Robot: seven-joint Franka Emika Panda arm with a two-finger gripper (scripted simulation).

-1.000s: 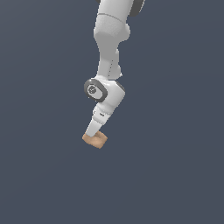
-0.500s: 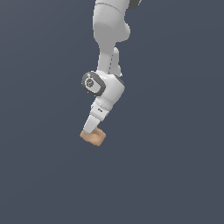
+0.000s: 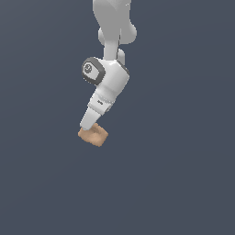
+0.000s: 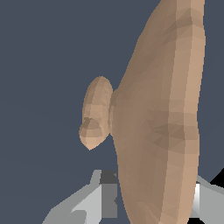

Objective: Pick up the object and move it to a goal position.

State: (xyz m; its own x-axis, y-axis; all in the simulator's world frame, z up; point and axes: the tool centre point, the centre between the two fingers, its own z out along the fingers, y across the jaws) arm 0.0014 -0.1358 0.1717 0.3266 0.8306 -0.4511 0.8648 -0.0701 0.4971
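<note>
Object [image 3: 93, 135], a small tan lump with rounded edges, sits directly at the tip of the gripper [image 3: 90, 125], at the lower end of the white arm [image 3: 108, 85], which slants down toward the exterior view's left. In the wrist view the object [image 4: 162, 113] fills most of the frame right in front of the camera, with one grey finger [image 4: 103, 197] beside it and a paler one showing past its far edge, so the jaws appear to be pinching the lump from both sides. Its broad, slightly dished body runs lengthwise away from the wrist, with a small knob [image 4: 95, 111] jutting off one face. No goal marker shows in either view, so the direction of the carry cannot be judged from here.
</note>
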